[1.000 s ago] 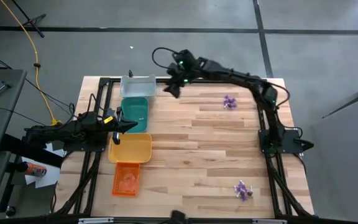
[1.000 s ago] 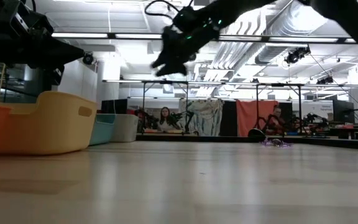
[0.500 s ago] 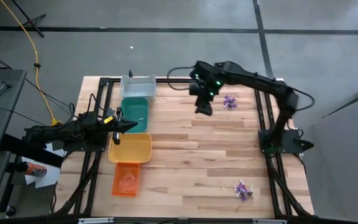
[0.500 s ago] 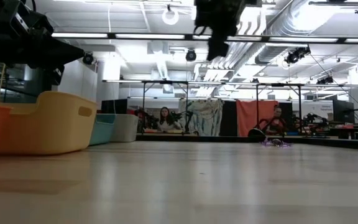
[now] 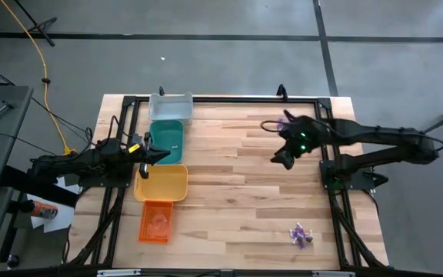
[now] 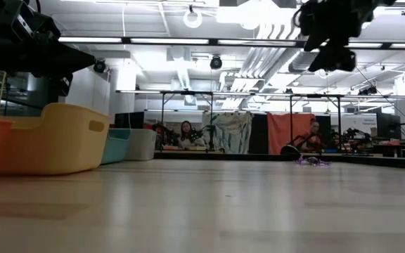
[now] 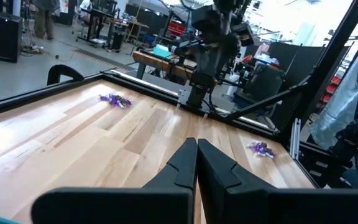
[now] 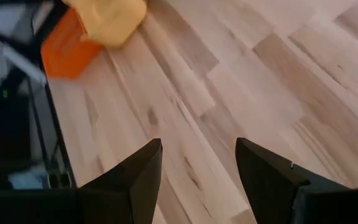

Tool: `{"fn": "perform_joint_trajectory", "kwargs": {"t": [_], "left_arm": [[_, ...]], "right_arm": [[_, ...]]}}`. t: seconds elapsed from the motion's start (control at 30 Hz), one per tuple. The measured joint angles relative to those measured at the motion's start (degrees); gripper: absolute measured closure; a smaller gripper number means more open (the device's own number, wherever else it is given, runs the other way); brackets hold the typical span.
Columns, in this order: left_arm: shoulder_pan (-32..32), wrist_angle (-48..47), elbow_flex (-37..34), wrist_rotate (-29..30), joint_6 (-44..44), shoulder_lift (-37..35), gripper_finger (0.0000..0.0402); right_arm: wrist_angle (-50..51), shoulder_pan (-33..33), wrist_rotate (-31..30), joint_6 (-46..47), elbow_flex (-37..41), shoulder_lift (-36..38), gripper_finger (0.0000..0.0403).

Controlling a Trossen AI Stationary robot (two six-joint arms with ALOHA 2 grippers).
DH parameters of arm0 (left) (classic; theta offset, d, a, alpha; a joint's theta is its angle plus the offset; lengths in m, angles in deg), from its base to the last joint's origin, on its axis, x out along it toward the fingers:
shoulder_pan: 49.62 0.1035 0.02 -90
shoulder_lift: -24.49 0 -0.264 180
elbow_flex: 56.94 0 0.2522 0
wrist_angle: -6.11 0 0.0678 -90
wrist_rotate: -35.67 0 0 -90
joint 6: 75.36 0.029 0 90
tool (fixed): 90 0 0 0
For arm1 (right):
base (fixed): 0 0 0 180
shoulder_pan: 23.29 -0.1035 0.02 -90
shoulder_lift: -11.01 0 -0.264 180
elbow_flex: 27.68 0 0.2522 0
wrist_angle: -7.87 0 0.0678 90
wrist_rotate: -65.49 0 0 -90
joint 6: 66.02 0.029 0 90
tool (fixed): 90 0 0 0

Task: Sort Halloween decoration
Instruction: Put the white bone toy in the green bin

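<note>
Dark right gripper [image 5: 283,159] half open, raised above table [image 5: 237,208]

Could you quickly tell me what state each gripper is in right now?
Left gripper: closed, holding nothing, beside the teal tray.
Right gripper: open, empty, raised above the wooden table.

We hold our left arm low and folded up at the left edge of the table [image 5: 229,192], its gripper [image 5: 160,155] pointing inward with the fingers pressed together. Our right arm reaches in from the table's right edge, elbow bent, and its gripper [image 5: 281,159] hangs above the boards right of the table's middle, fingers [image 8: 263,171] half open, holding nothing.
</note>
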Motion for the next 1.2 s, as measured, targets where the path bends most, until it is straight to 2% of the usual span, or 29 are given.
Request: {"fn": "perform_joint_trajectory", "kwargs": {"t": [0.17, 0.6, 0.73, 0.83, 1.03, 1.2], "left_arm": [[-0.02, 0.02, 0.01, 0.00, 0.00, -0.01, 0.0401], [-0.02, 0.16, 0.00, 0.00, -0.17, -0.02, 0.0401], [-0.04, 1.54, 0.00, -0.17, -8.86, -0.01, 0.0401], [-0.02, 3.31, 0.02, 1.60, -13.25, 0.00, 0.0401], [-0.02, 6.70, 0.00, 4.37, -13.52, 0.16, 0.0399], [-0.02, 7.43, 2.60, 4.62, -16.64, 3.34, 0.0368]], "right_arm": [[-1.59, -2.69, -5.05, 4.21, 1.17, 2.99, 0.0204], [-5.85, -2.84, -5.07, 3.81, 0.92, 2.99, 0.0204], [-6.62, -2.84, -5.39, 5.62, 0.92, 2.97, 0.0204], [-7.83, -2.84, -7.37, 6.01, 0.87, 2.97, 0.0204], [-8.83, -2.79, -15.84, 12.20, 0.85, 2.80, 0.0204], [-8.73, -2.79, -19.10, 16.21, 0.83, 2.30, 0.0204]]}}
